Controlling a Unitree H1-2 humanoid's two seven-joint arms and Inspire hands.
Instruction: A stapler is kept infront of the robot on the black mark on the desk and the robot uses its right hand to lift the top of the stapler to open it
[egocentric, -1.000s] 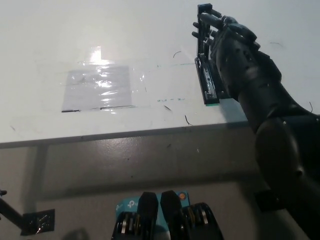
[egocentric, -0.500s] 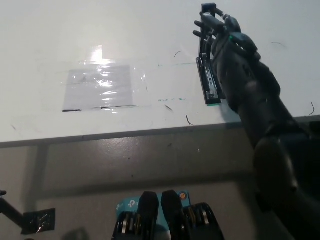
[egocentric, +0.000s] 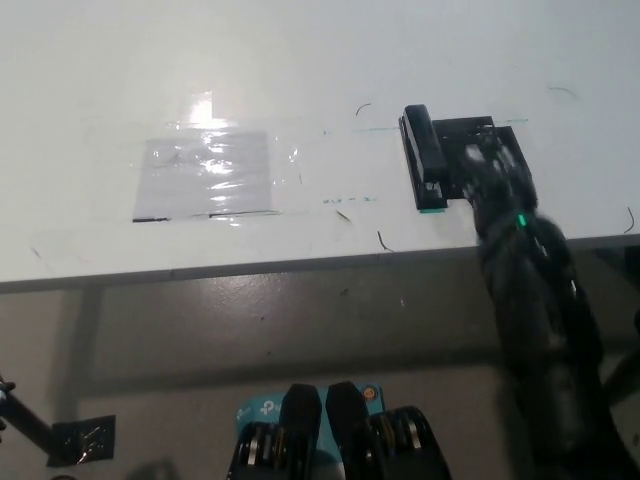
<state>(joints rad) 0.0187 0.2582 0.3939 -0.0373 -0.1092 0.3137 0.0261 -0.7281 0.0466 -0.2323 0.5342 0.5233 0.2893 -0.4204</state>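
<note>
The black stapler (egocentric: 424, 160) with a green edge lies on the white desk (egocentric: 250, 60) at the right, its long axis pointing away from me and its top down flat. A black mark (egocentric: 468, 130) shows on the desk just right of it. My black right hand (egocentric: 497, 178) is blurred and sits right of the stapler's near half, close to the desk's front edge. Its fingers are too smeared to read. The arm runs down to the bottom right. My left hand is out of the picture.
A shiny patch of clear tape (egocentric: 205, 178) lies on the desk left of centre. The desk's front edge (egocentric: 250, 268) crosses the picture, with grey floor below it. A small black bracket (egocentric: 82, 440) sits on the floor at the lower left.
My right hand has pulled back from the stapler's raised far end toward the desk's front edge. The stapler's top, lifted before, now lies flat. The black mark beside it is partly uncovered.
</note>
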